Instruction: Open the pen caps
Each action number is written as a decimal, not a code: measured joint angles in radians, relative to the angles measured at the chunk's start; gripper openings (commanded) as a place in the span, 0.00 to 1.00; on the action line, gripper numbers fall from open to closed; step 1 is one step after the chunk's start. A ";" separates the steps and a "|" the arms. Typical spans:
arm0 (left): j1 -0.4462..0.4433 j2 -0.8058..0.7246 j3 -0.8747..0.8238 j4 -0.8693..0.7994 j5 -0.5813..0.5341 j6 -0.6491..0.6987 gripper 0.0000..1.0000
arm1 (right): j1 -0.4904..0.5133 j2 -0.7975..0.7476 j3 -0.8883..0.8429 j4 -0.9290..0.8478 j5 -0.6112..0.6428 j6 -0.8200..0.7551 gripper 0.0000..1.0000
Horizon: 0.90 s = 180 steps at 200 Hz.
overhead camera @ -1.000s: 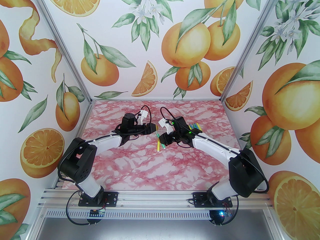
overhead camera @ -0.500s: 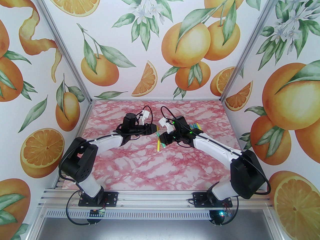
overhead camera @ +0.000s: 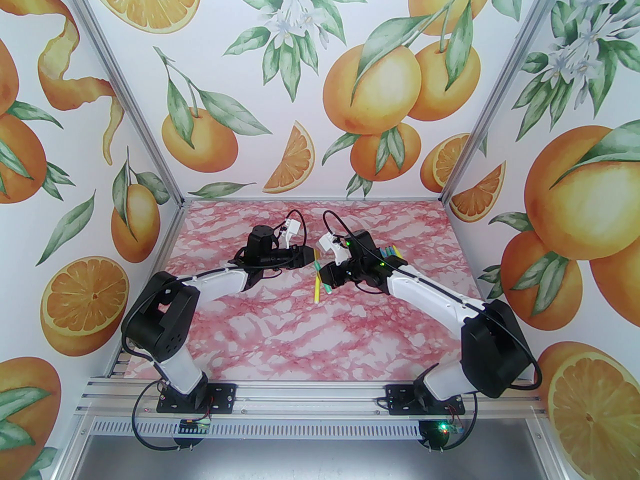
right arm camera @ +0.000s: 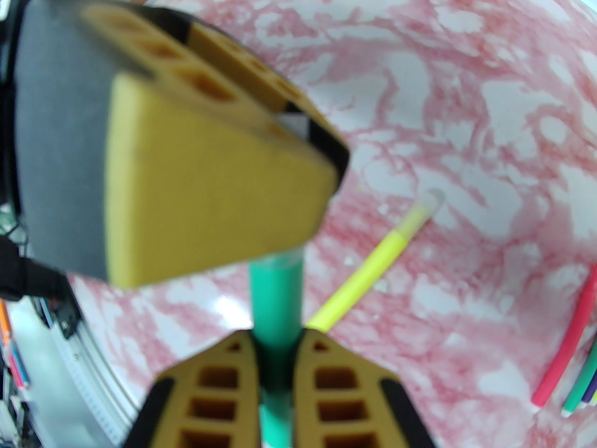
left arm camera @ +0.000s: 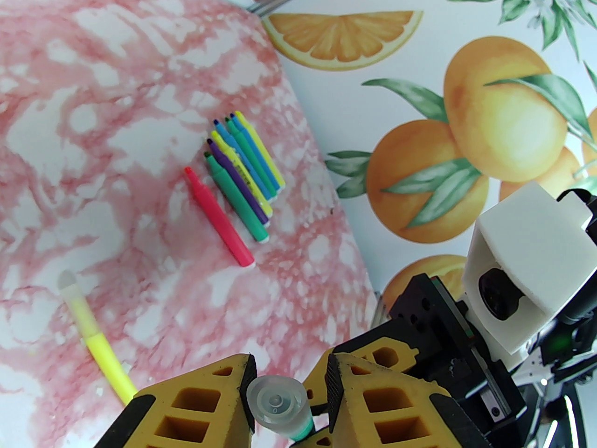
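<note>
Item: slim green felt-tip pen [right arm camera: 275, 292], held aloft just above the capped yellow marker [left arm camera: 100, 343]. Right gripper [right arm camera: 276, 343] is clamped on its barrel. Left gripper [left arm camera: 290, 370] stands narrowly apart around its clear translucent cap [left arm camera: 277, 402], one pad seemingly short of contact. We judge this the cap-gripping step; next, close firmly and pull straight apart.

A printed back wall [overhead camera: 320, 93] of oranges, slices, leaves and white blossom stands at 12 o'clock. Matching panels form the left wall [overhead camera: 60, 178] at 9 o'clock and the right wall [overhead camera: 580, 193] at 3 o'clock. Aluminium corner posts [overhead camera: 145, 133] join them. The tabletop [overhead camera: 300, 338] is pink and white marble pattern. At 6 o'clock an aluminium rail [overhead camera: 310, 395] edges it, with a grey metal sheet [overhead camera: 320, 460] below. The light is bright and even.
</note>
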 measured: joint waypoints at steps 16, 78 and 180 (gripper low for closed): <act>-0.002 0.000 0.000 0.006 -0.001 -0.008 0.26 | -0.002 0.000 0.004 0.000 0.000 0.000 0.06; -0.002 0.001 0.000 0.018 0.000 -0.019 0.12 | -0.002 0.000 0.008 0.001 0.003 0.008 0.17; -0.004 0.001 0.002 0.024 0.000 -0.020 0.00 | -0.006 0.001 -0.009 0.014 -0.002 0.011 0.35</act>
